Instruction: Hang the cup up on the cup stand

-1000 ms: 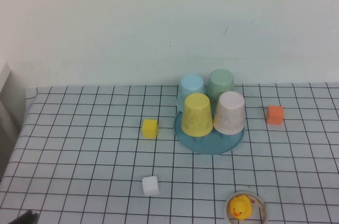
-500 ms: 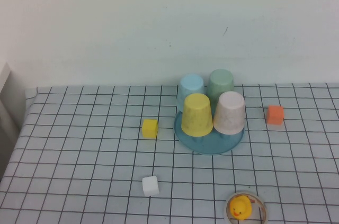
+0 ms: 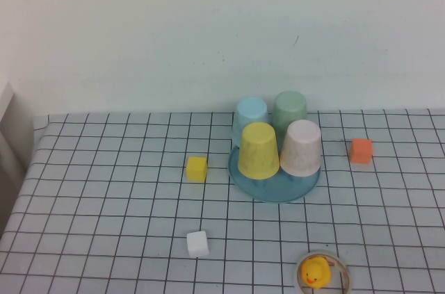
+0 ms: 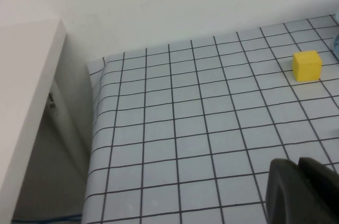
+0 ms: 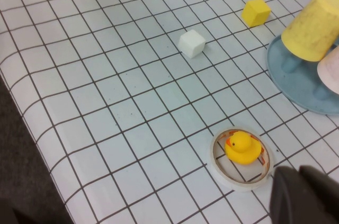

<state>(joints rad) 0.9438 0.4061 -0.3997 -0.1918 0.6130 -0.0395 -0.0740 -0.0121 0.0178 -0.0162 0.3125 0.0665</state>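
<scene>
The pale pink cup (image 3: 302,147) sits upside down over a peg of the teal cup stand (image 3: 274,187), at the stand's front right; its edge also shows in the right wrist view (image 5: 331,73). Neither arm appears in the high view. My left gripper (image 4: 298,162) is shut and empty above the bare grid cloth, well to the left of the stand. My right gripper (image 5: 300,171) is shut and empty too, high above the table and short of the stand (image 5: 296,83).
A yellow cup (image 3: 259,149), a light blue cup (image 3: 250,115) and a green cup (image 3: 289,110) also sit inverted on the stand. Loose on the cloth are a yellow block (image 3: 197,168), a white block (image 3: 197,243) and an orange block (image 3: 361,150). A white cabinet (image 4: 26,102) borders the table's left edge.
A dark tip of the left arm at the high view's bottom left corner has withdrawn out of sight. Cups, stand and blocks have not moved.
</scene>
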